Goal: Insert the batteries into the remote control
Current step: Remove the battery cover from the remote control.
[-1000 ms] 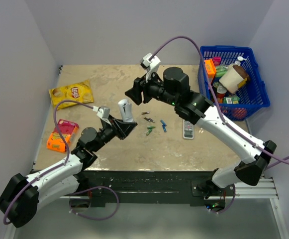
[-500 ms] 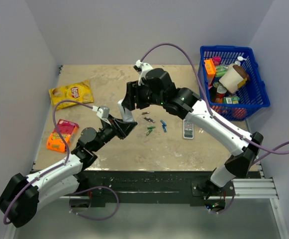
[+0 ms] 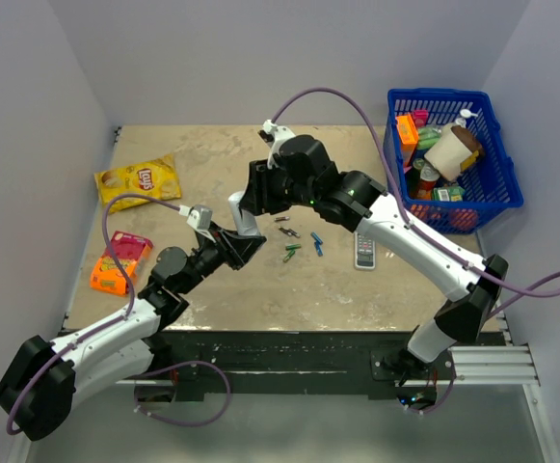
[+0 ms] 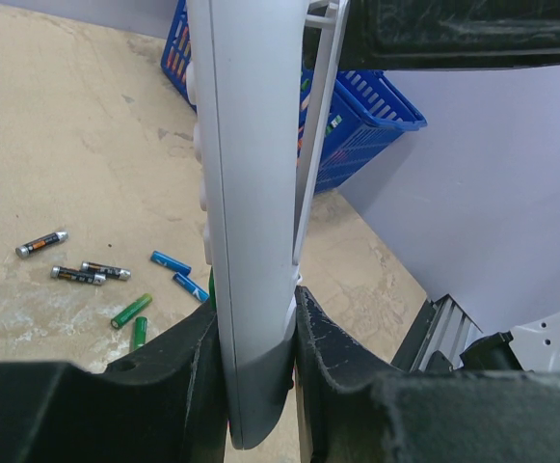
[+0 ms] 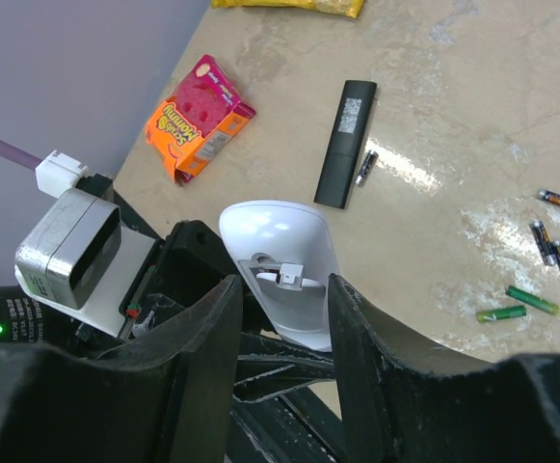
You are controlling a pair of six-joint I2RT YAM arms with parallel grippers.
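Observation:
My left gripper is shut on the lower end of the white remote control, holding it upright above the table. The remote's thin back cover stands slightly off the body at its upper end. My right gripper straddles the remote's upper end. One finger touches the remote's edge. Whether the other finger presses on it I cannot tell. Two green batteries lie loose on the table, right of the remote in the top view.
Blue cells and dark cells lie near the green ones. A black remote, a grey-white remote, an orange-pink box and a yellow chip bag lie on the table. A blue basket stands at the back right.
My right arm swung from behind the remote down onto its upper end, and its jaws have narrowed around it. The left arm and the remote have stayed put.

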